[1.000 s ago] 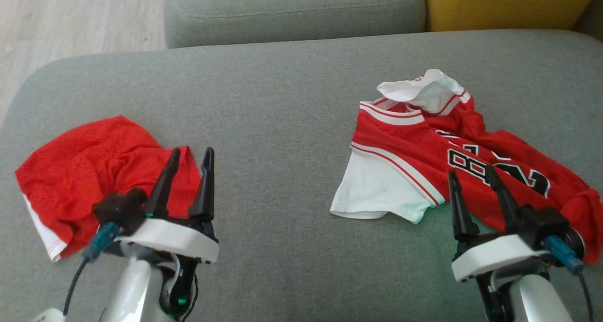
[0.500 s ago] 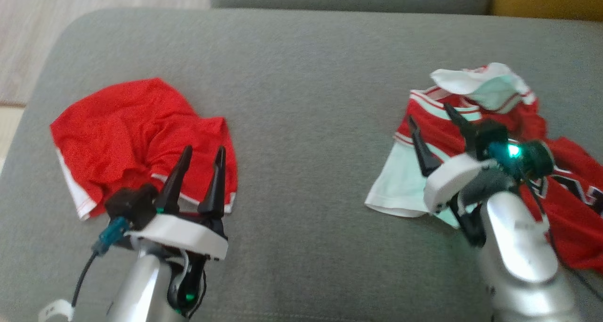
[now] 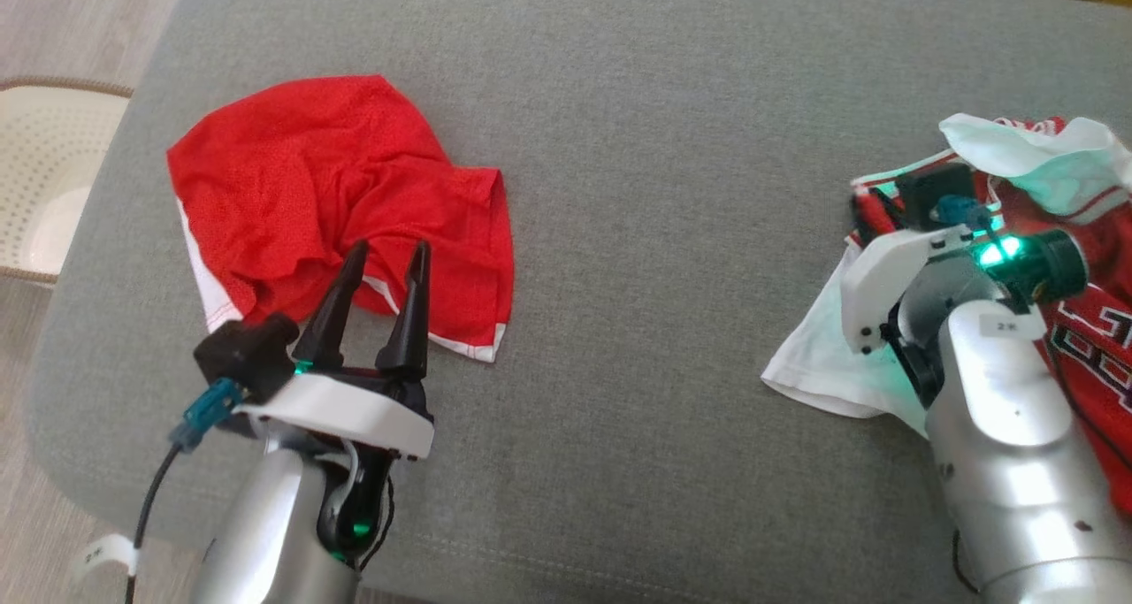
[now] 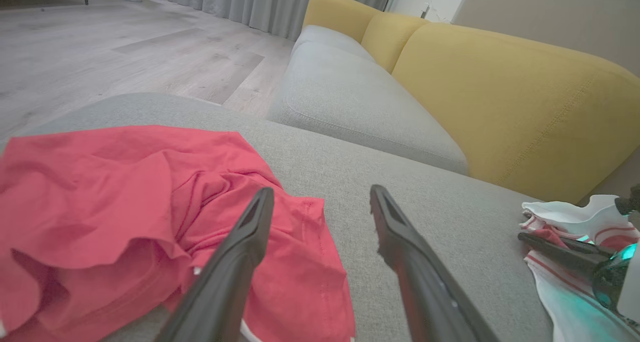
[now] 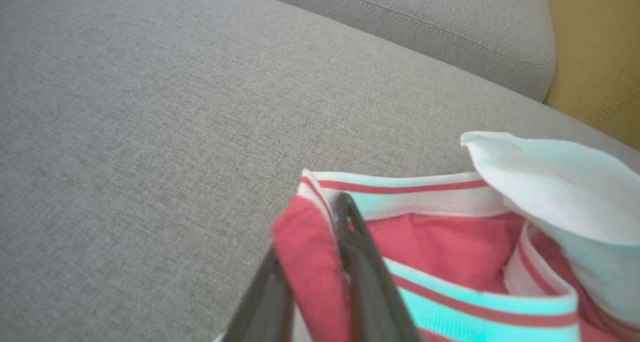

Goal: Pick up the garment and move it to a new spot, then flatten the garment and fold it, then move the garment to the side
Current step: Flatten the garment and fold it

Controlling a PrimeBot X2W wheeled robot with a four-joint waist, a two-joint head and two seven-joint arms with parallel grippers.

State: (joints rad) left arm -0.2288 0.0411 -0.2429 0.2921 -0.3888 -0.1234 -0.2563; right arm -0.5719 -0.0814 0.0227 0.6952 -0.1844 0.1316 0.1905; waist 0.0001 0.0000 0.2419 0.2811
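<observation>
Opening step of the task, the pick-up. The right hand [image 3: 871,208] was clenched on a red fold of the jersey [image 3: 809,365], which lay crumpled at the right end of the grey sofa seat [image 3: 663,233] with its white panel spread toward the front edge. The left hand [image 3: 387,252] was released, its fingers well apart, poised above the near hem of the red shorts [image 3: 336,171] at the left end and grasping nothing. By the look of it the grip was only just made and the jersey had not yet left the seat. The next move would call for a lift high enough to clear the trailing cloth, then a carry toward the bare middle of the seat, with the pinch kept firm, since only a thin fold was caught. The right wrist view showed what the head view hid behind the wrist housing: the fold rose between the two fingers, just beside the striped trim. The left wrist view gave the low side-on aspect, with the yellow backrest [image 4: 500,106] beyond and the right hand's dark fingers lying across the jersey's edge. The head view placed both garments well apart on one seat.
</observation>
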